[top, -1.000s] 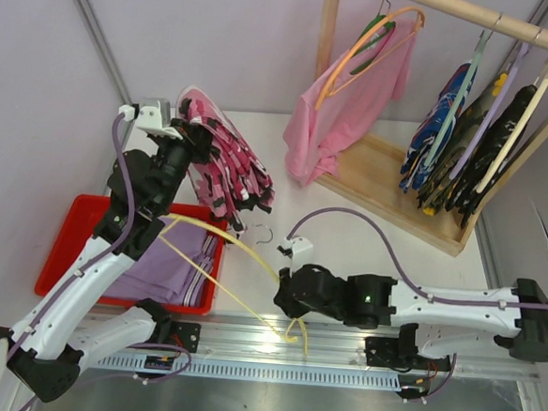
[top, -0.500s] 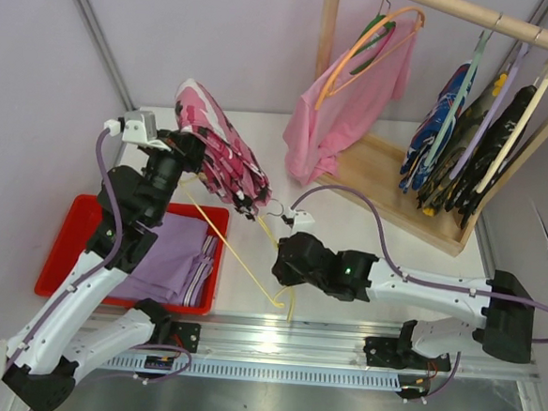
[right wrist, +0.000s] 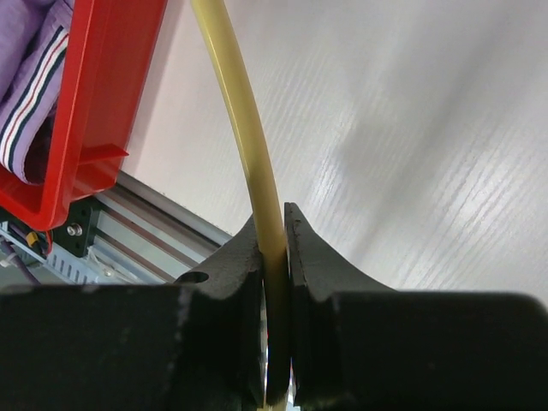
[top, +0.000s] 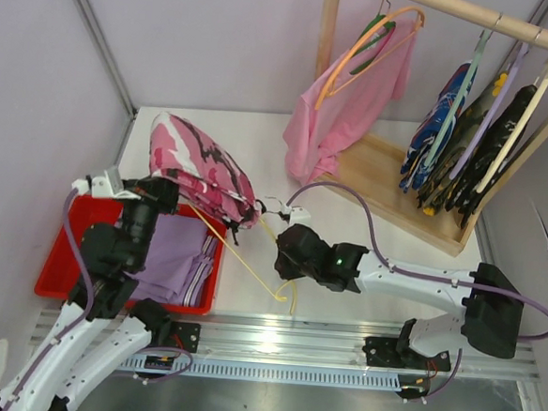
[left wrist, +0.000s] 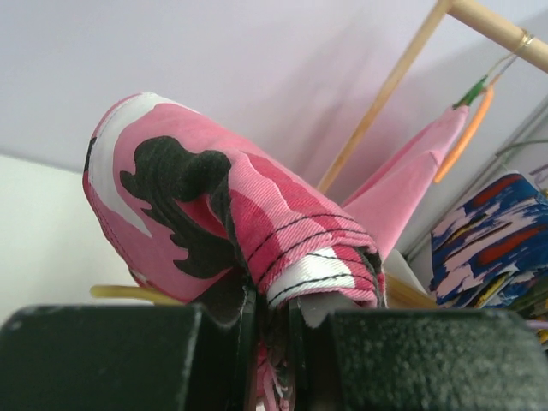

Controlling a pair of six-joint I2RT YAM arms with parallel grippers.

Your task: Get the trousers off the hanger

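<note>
Both clamped, trousers [left wrist: 197,214] in the left gripper [left wrist: 272,310] should be drawn left off the hanger [right wrist: 247,145] in the right gripper [right wrist: 274,229].

Grippers: two, the left gripper [left wrist: 270,295] and the right gripper [right wrist: 274,248]
Camouflage trousers [top: 197,167]: one
Yellow hanger [right wrist: 248,128]: one
Red tray [right wrist: 103,86]: one
Lilac folded cloth [top: 172,255]: one
Wooden rack [top: 388,185]: one
Plain pink garment [top: 347,107]: one
Patterned garments [top: 439,132] on the rack: three, as far as can be told
Hangers on the rack: five, among them an orange hanger [top: 355,49] and a cream hanger [top: 523,115]
</note>
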